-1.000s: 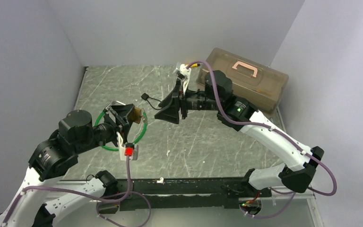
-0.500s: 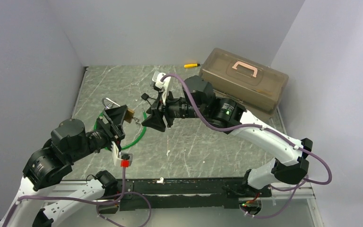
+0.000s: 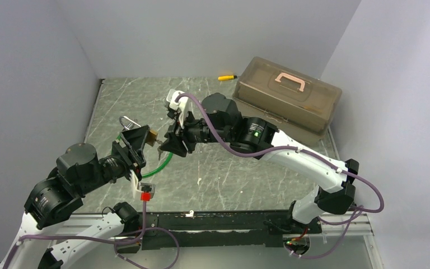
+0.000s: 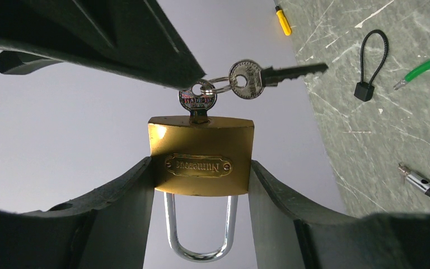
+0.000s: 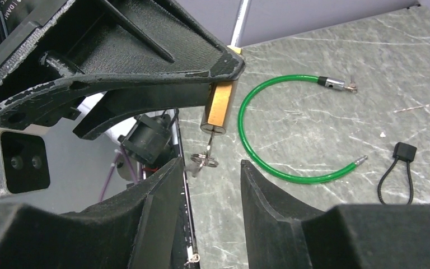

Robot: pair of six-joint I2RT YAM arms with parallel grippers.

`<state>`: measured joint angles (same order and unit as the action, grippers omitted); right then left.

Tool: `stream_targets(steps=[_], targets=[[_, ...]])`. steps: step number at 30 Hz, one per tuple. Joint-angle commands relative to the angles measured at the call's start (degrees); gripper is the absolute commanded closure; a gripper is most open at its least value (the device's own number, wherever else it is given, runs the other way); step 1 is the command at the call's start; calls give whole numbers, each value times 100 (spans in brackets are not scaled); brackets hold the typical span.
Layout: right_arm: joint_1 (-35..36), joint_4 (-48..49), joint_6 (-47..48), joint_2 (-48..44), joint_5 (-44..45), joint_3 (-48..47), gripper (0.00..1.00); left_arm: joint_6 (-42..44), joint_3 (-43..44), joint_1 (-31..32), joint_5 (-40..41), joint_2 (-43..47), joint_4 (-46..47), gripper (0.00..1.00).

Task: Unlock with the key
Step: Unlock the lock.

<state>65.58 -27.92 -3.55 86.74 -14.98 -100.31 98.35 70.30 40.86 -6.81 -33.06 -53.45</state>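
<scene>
My left gripper [image 4: 200, 168] is shut on the small brass padlock [image 4: 200, 156] and holds it in the air, silver shackle [image 4: 200, 235] toward the wrist. A silvery key [image 4: 197, 102] is in the keyhole, and a ring carries a second key [image 4: 274, 74]. In the top view the padlock [image 3: 153, 134] sits between my left gripper [image 3: 140, 143] and my right gripper [image 3: 169, 144]. My right gripper [image 5: 210, 165] is open, its tips on either side of the hanging key [image 5: 207, 150] and ring, just below the padlock [image 5: 219, 106].
A green cable [image 5: 280, 162] lies curved on the table below the padlock, also in the top view [image 3: 159, 162]. A black cord loop [image 5: 397, 179] lies to its right. A yellow-and-black tool [image 3: 227, 77] and a brown toolbox [image 3: 288, 101] stand at the back.
My right arm has swung left and down, from near the toolbox to the padlock's key end. My left gripper has shifted slightly to the left with the padlock.
</scene>
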Motion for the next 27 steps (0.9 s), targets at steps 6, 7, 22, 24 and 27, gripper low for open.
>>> stream_targets(steps=[6, 7, 22, 24, 27], targets=[[96, 284, 19, 151, 144, -295, 62, 75, 155, 22, -235, 106, 839, 100], [90, 315, 10, 153, 130, -283, 65, 69, 165, 25, -255, 99, 826, 100], [97, 494, -177, 405, 93, -356, 100, 168, 120, 27, -321, 188, 853, 100], [95, 529, -231, 450, 39, -343, 100, 170, 153, 20, -329, 196, 827, 100], [37, 696, -396, 458, -75, -234, 100, 303, 88, 22, -412, 272, 885, 100]])
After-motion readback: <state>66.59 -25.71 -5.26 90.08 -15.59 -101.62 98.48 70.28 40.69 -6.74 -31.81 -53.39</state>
